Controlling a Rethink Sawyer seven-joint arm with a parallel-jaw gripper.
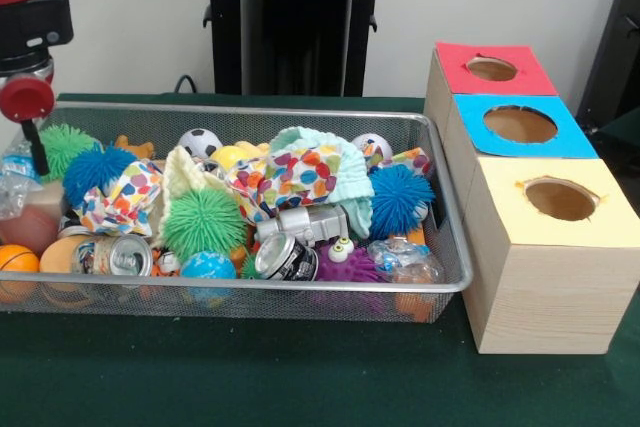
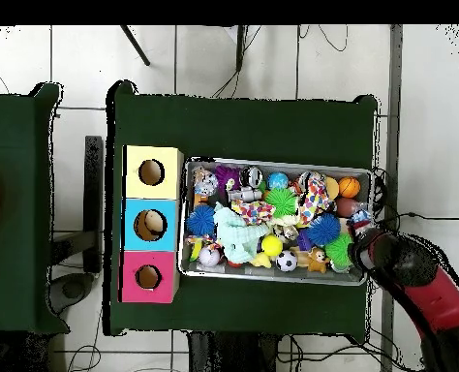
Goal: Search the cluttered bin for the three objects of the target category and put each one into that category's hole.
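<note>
While the red and black arm (image 2: 429, 289) reaches in from the side, its claw (image 1: 33, 142) hangs at the end of the wide, shallow silver wire-mesh bin (image 1: 300, 293), and only a thin dark tip below a red disc shows in the front view, so I cannot tell whether the claw is wide or narrow or holding anything. Just beside that tip, in the front view, sit a green spiky rubber ball (image 1: 66, 146) and a blue spiky rubber ball (image 1: 97, 171), with crinkled clear plastic wrap (image 1: 17, 179) under it. Farther along the bin from the claw lie a second, larger green spiky ball (image 1: 204, 222), a polka-dot cloth (image 1: 290, 175), a small black-and-white soccer ball (image 1: 200, 142), two dented silver drink cans (image 1: 287, 257) (one lies nearer the claw's end), and another blue spiky ball (image 1: 401, 199). An orange ball (image 1: 16, 259) rests in the corner near the claw. Well apart from the claw, touching the bin's opposite end, stand three wooden boxes: the yellow-topped box (image 1: 583, 209), the blue-topped box (image 1: 520, 125) and the red-topped box (image 1: 492, 68), each with a round hole.
</note>
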